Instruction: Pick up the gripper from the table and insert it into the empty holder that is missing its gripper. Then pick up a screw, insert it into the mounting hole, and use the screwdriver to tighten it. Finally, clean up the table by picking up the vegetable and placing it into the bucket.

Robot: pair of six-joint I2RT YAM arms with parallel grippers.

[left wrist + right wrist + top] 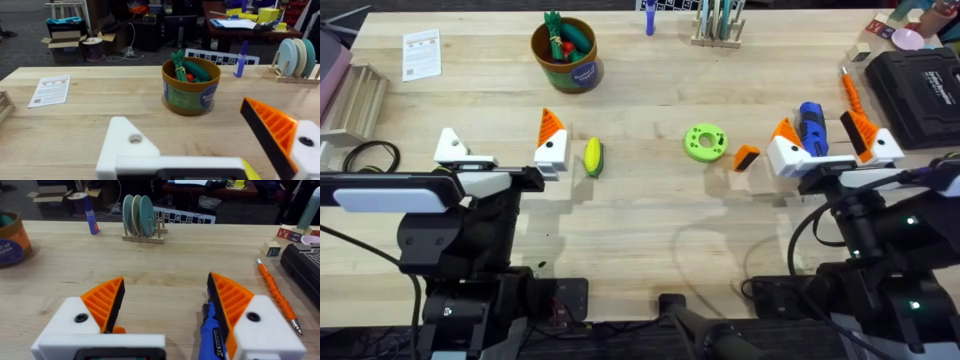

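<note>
My left gripper (501, 146) is open over the table's left side. One finger is the bare white holder (450, 147) (128, 145); the other carries an orange tip (551, 125) (270, 131). The yellow vegetable (592, 157) lies just right of it. The small orange gripper (746, 157) lies beside the green disc (705, 142). My right gripper (825, 140) (165, 305) is open, and the blue screwdriver (810, 128) (212, 335) lies on the table between its fingers. The bucket (567, 56) (190, 90) stands at the back and holds green and red toy vegetables. No screw can be made out.
A thin orange pen-like tool (850, 92) (276, 296) lies right of the screwdriver, next to a black case (920, 88). A paper card (421, 52) is at the back left, a rack of discs (141, 222) at the back centre, and a wooden rack (355, 98) at the left edge.
</note>
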